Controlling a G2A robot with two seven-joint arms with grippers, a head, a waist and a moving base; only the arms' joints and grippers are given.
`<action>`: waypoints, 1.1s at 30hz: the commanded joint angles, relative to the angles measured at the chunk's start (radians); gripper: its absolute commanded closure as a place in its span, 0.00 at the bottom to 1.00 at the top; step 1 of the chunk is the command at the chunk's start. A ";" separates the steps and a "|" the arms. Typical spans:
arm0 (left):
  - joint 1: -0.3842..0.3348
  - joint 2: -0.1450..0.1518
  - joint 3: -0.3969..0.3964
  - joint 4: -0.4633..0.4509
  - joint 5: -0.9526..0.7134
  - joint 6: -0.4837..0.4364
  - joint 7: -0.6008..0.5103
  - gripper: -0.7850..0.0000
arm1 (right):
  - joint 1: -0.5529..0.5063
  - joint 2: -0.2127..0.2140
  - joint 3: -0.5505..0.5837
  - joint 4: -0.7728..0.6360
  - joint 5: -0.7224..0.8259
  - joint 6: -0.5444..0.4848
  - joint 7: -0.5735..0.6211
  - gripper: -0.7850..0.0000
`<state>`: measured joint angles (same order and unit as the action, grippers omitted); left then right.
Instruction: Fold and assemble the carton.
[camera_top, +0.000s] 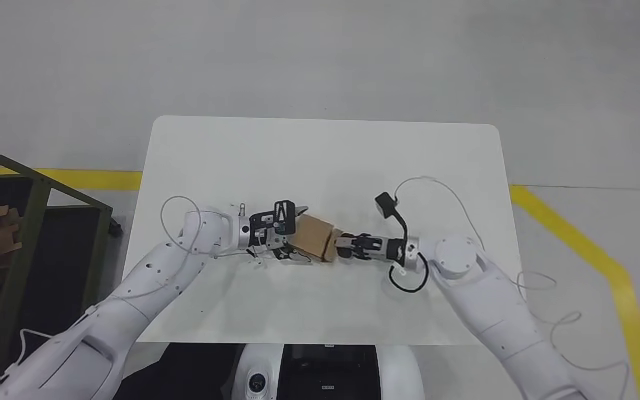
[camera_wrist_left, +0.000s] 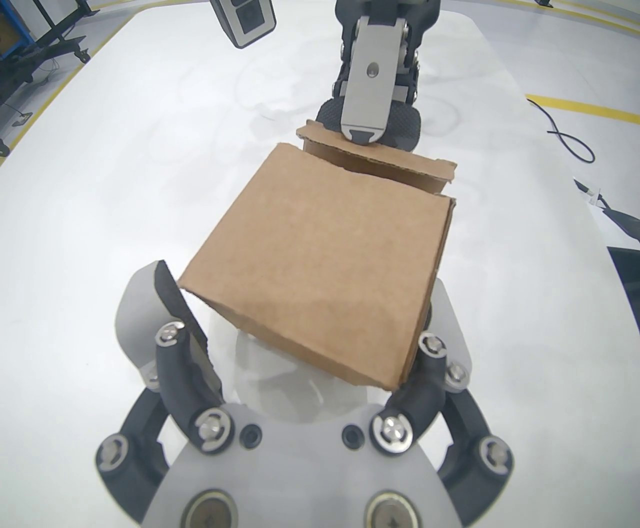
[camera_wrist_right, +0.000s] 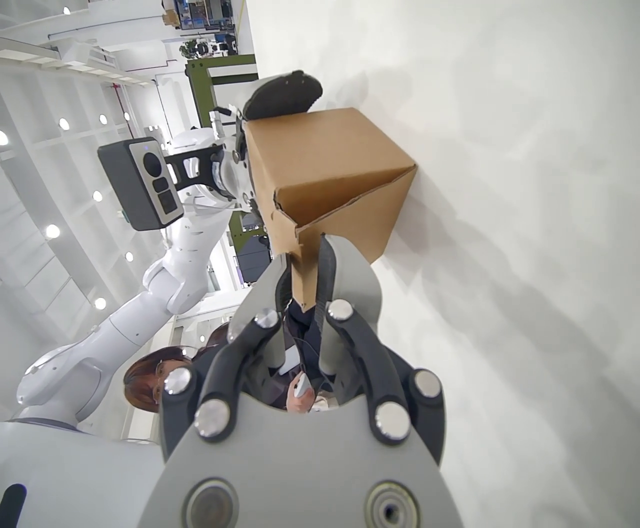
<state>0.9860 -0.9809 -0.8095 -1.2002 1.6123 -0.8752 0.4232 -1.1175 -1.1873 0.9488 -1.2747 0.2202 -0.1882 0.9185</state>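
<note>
Two grippers are holding the carton (camera_top: 316, 238) at frame centre above the surface (camera_top: 320, 160): left gripper (camera_wrist_left: 302, 289), spread wide, is clasping its sides; right gripper (camera_wrist_right: 307, 250), nearly closed, is pinching a flap (camera_wrist_right: 305, 280).

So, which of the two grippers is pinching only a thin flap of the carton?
The right gripper: its jaws are nearly closed on one flap edge of the carton. The left gripper instead spans the whole body, spread wide.

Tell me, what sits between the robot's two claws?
The carton: in the top view it lies between the left gripper and the right gripper, which pinches its flap.
</note>
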 joint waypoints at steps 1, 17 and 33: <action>0.003 0.000 -0.002 -0.005 -0.001 0.000 0.000 0.00 | 0.004 -0.001 -0.002 -0.001 -0.006 0.004 -0.004 0.90; 0.017 0.003 -0.020 -0.022 0.004 -0.005 -0.007 0.00 | -0.004 0.004 0.014 -0.029 -0.043 0.030 -0.028 0.93; 0.026 0.002 -0.025 -0.030 0.009 -0.007 -0.005 0.00 | -0.017 0.009 0.022 -0.062 -0.082 0.068 -0.053 0.96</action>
<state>1.0113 -0.9787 -0.8344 -1.2304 1.6199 -0.8819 0.4169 -1.1342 -1.1788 0.9709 -1.3342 0.1403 -0.1218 0.8664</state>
